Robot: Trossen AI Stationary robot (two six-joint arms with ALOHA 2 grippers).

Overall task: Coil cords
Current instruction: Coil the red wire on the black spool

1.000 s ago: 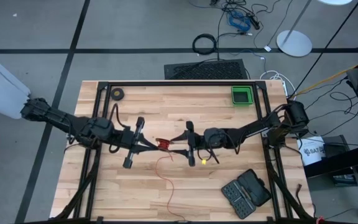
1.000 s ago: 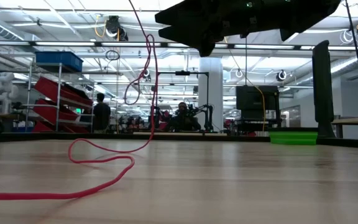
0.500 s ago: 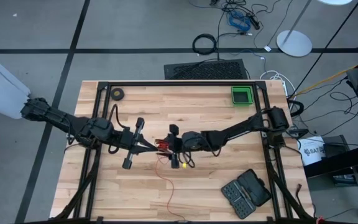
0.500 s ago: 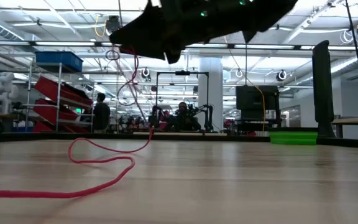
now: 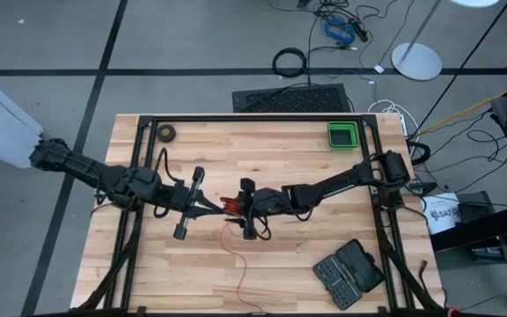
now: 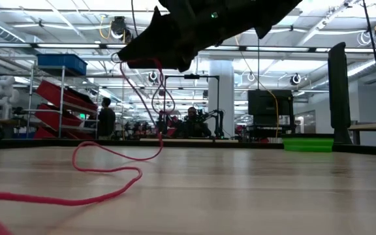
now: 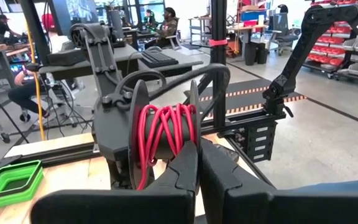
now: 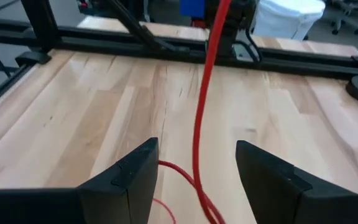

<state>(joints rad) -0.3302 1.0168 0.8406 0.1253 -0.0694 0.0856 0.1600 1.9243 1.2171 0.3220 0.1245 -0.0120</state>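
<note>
High view shows the wooden table (image 5: 262, 158), where your left gripper (image 5: 211, 209) pinches the red cord coil (image 5: 232, 206) mid-table and the right gripper (image 5: 248, 210), fingers spread, straddles the slack; keep tension while winding.

One camera hung above me and looked straight down, far enough off to take in the whole counter (image 5: 192, 150), both my arms and the floor around. A second sat at counter height and faced level across the boards into the room, so my arms entered it only as dark shapes from above. The camera on my left wrist looked forward past my left tool (image 7: 197, 163), close to the red cord (image 7: 163, 134). The one on my right wrist looked past my right tool (image 8: 196, 163), low over the wood. All four shared the cord; the green tray (image 5: 342, 135) appeared in three, perhaps only blurred in the low view.
</note>
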